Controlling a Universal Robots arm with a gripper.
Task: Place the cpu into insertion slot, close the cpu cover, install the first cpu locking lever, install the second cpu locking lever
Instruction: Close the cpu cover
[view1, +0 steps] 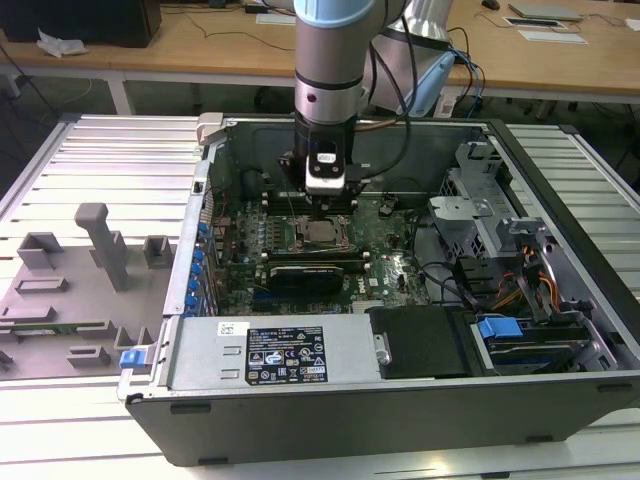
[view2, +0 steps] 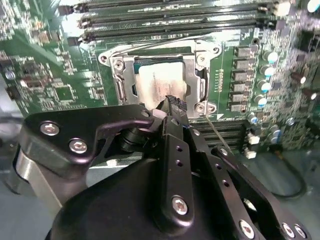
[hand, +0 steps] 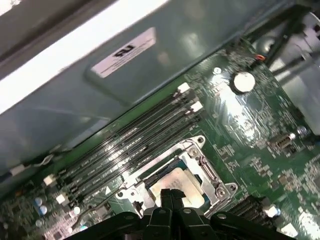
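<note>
1. An open computer case lies on a slatted metal tabletop. The green motherboard lies flat on the floor of the case.
2. The arm comes straight down into the case, near its far wall in the exterior view. The gripper hangs over the insertion slot, which is near the middle of the motherboard.
3. The cpu lies flat inside the insertion slot, with its pale metal top facing up.
4. The cpu cover appears to be down over the slot, and the cpu shows through its square window.
5. In both wrist views the gripper's fingertips are pressed together with nothing between them. They are over the cpu. The pictures do not show whether they touch the cpu.
6. A thin metal lever rod runs out past one corner of the cover. It is not clear whether it is latched.
7. The memory slots run along both the far side and the near side of the insertion slot.
8. In the exterior view a long black graphics card lies just beside the slot on its near side. A silver power supply fills the case's near corner on the exterior view's left.
9. A grey fixture stands on the tabletop, beyond the case's edge on the exterior view's left.
</note>
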